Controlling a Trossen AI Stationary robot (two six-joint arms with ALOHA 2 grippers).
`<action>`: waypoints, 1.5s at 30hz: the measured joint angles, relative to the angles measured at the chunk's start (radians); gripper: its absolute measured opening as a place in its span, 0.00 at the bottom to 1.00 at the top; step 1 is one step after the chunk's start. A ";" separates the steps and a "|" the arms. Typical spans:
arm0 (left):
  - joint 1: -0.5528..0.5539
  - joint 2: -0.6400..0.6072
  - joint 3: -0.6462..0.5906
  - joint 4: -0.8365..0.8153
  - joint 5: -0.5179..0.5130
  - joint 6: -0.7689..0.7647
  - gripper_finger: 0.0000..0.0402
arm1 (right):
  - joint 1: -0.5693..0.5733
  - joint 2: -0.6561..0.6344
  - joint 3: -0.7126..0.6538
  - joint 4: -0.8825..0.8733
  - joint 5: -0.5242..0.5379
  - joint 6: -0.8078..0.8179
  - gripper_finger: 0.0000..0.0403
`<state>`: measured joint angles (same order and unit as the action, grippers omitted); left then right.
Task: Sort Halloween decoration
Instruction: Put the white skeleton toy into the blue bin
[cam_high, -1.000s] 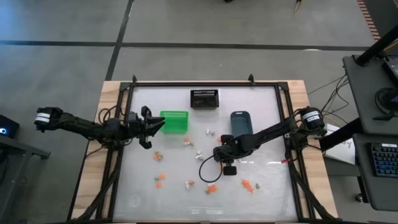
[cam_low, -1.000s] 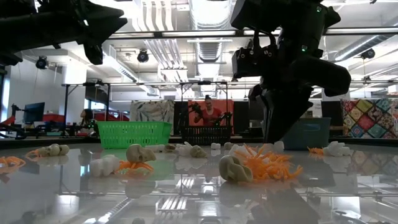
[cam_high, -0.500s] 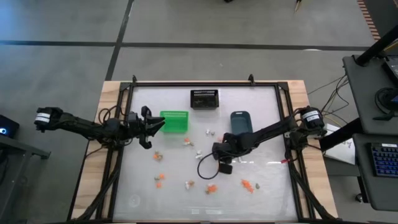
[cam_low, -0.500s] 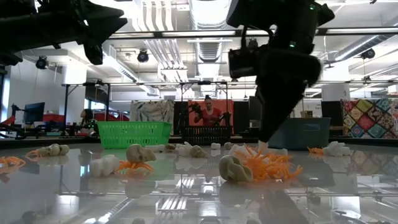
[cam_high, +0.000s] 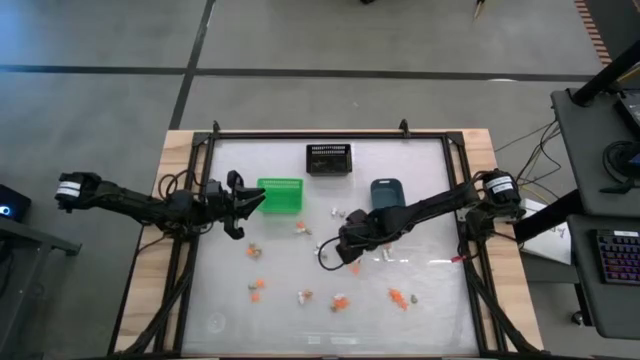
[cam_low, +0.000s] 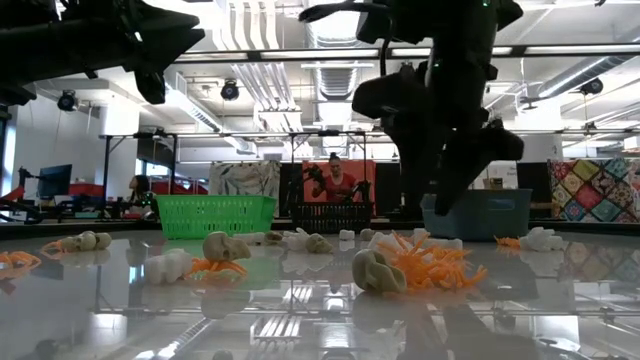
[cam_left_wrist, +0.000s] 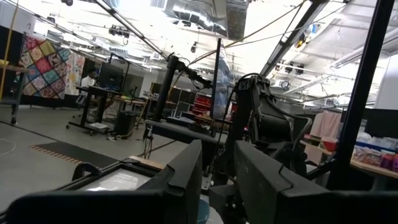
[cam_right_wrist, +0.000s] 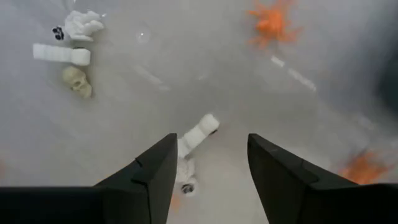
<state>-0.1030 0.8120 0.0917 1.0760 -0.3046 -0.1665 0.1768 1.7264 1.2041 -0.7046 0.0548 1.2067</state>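
The Halloween decoration is a scatter of tiny trinkets lying on the glass table (cam_high: 230, 320): orange ones (cam_high: 257, 288) (cam_high: 400, 297), whitish ones (cam_high: 303, 296) and a tan skull (cam_right_wrist: 78, 81). My right gripper (cam_high: 341, 250) (cam_right_wrist: 208, 146) points steeply down above the middle of the table. It is open, and a white trinket (cam_right_wrist: 198, 133) lies on the glass just beyond the gap between its fingers, untouched. An orange spider (cam_right_wrist: 272, 22) lies farther off. My left gripper (cam_high: 258, 200) (cam_left_wrist: 217, 163) waits raised beside the green bin (cam_high: 281, 194), open and holding nothing.
A black mesh bin (cam_high: 329, 158) stands at the far edge and a blue-grey bin (cam_high: 387, 194) right of the green one, close behind my right arm. A black frame (cam_high: 330, 134) rims the table. The near half holds only scattered trinkets.
My right gripper has shifted a little toward the table's far left and risen slightly. It has rolled about its own axis and opened from shut. The trinkets on the glass have stayed where they were.
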 joint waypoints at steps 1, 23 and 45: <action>0.000 0.000 0.000 0.000 0.000 0.000 0.19 | 0.000 0.000 0.000 0.001 -0.010 0.029 0.46; 0.000 0.001 0.000 -0.014 0.000 0.043 0.19 | -0.001 0.054 0.022 0.008 -0.022 0.236 0.44; 0.000 0.004 0.000 -0.022 -0.001 0.079 0.19 | -0.001 0.184 0.132 -0.034 -0.029 0.215 0.29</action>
<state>-0.1031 0.8158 0.0917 1.0543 -0.3054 -0.0872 0.1761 1.9099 1.3361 -0.7385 0.0261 1.4217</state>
